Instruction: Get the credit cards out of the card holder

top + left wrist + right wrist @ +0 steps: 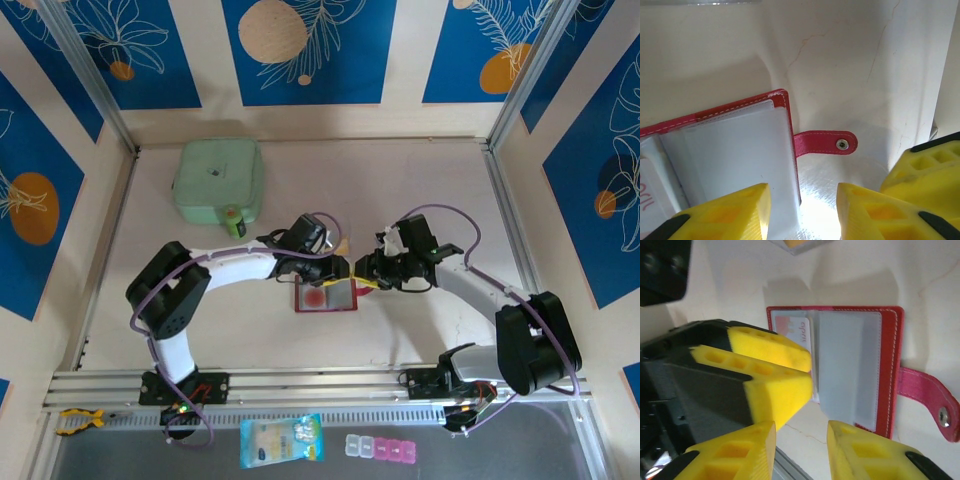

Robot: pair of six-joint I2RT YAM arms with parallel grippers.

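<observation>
The holder (325,296) lies open on the tabletop (420,190) at mid-frame, a card (800,335) showing in one pocket. Your left fingers (730,212) sit narrowly parted over its edge; pin it there, then close the right fingers (867,450) on the card's exposed end

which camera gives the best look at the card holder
Right wrist: the card holder lies open and nearly whole, with clear pockets, a tucked card and the snap tab visible. Left wrist shows one corner and the tab; top external shows it small and distant.
</observation>
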